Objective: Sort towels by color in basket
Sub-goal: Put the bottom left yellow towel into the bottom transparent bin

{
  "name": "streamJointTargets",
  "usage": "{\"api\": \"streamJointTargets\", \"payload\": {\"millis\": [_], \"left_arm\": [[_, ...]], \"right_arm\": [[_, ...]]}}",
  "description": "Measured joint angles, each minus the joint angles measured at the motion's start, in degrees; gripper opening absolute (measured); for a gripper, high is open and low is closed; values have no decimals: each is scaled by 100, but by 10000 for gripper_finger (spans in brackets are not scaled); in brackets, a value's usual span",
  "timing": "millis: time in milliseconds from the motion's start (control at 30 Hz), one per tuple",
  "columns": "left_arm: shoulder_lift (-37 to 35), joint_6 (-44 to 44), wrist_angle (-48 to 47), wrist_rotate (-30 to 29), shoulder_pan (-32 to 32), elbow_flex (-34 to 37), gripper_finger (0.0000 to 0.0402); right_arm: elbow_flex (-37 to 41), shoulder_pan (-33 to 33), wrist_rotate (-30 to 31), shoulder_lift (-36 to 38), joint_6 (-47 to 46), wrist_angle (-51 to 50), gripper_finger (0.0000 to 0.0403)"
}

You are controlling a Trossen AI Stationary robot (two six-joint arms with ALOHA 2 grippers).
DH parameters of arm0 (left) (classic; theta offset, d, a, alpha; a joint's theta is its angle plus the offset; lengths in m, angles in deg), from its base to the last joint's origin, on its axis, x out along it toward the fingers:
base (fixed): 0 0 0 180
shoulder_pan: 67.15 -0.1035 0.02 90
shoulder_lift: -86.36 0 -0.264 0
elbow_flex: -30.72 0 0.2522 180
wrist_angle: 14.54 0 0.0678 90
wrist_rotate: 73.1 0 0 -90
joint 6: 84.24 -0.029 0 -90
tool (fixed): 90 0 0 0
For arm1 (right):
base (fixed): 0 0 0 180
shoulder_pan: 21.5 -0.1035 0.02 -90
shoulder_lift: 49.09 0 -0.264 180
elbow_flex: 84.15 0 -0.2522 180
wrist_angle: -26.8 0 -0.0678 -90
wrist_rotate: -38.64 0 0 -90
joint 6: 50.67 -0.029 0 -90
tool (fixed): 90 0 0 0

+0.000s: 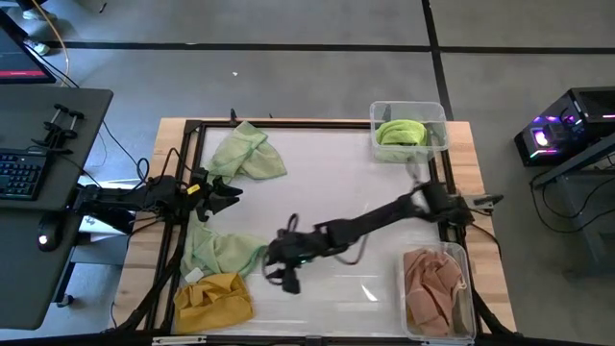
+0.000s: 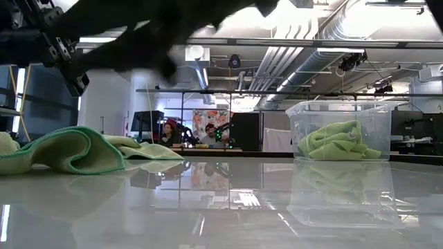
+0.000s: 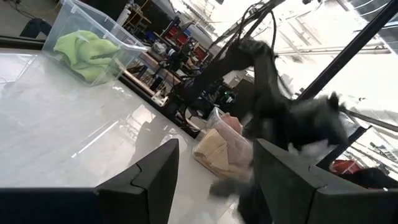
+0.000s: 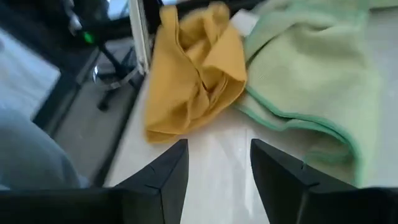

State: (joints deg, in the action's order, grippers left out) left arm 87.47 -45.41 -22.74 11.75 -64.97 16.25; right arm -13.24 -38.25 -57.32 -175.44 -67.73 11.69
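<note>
My right gripper (image 1: 285, 273) (image 4: 217, 152) hovers open over the table's near left part, with nothing between its fingers. Just ahead of it lie a mustard yellow towel (image 4: 193, 68) (image 1: 213, 300) at the near left corner and a pale green towel (image 4: 311, 81) (image 1: 223, 250) beside it, the yellow one bunched up and the green one roughly spread out. Another pale green towel (image 1: 248, 154) lies at the far left. A bright green towel (image 1: 401, 133) (image 2: 338, 142) sits in the far right clear bin (image 1: 434, 113). My left gripper (image 1: 229, 192) (image 3: 217, 155) waits open at the left edge.
A second clear bin (image 1: 463, 258) at the near right holds peach and pink towels (image 1: 434, 288). A black frame (image 1: 288, 123) runs round the table. Bare white table top (image 1: 336, 183) lies between the towels and the bins. People sit far behind the table (image 2: 187, 135).
</note>
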Motion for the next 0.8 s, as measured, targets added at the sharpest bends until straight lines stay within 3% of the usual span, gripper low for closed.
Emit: {"api": "streamJointTargets", "payload": {"millis": [233, 433, 500, 633, 800], "left_arm": [[-1, 0, -8, 0, -1, 0, 195], [-1, 0, -10, 0, -1, 0, 195], [2, 8, -5, 0, 2, -1, 195], [23, 4, 16, 0, 2, -1, 195], [26, 4, 7, 4, 2, 0, 195]], "right_arm": [[-2115, -45, -905, -1970, 1029, 208, 232], [-3963, -234, -553, -3315, 1486, 192, 280], [-3768, -291, -250, -3422, 1328, 664, 280], [-3361, -394, 530, -3374, 1050, 494, 260], [-3333, -495, 844, -3353, 1275, -245, 175]]}}
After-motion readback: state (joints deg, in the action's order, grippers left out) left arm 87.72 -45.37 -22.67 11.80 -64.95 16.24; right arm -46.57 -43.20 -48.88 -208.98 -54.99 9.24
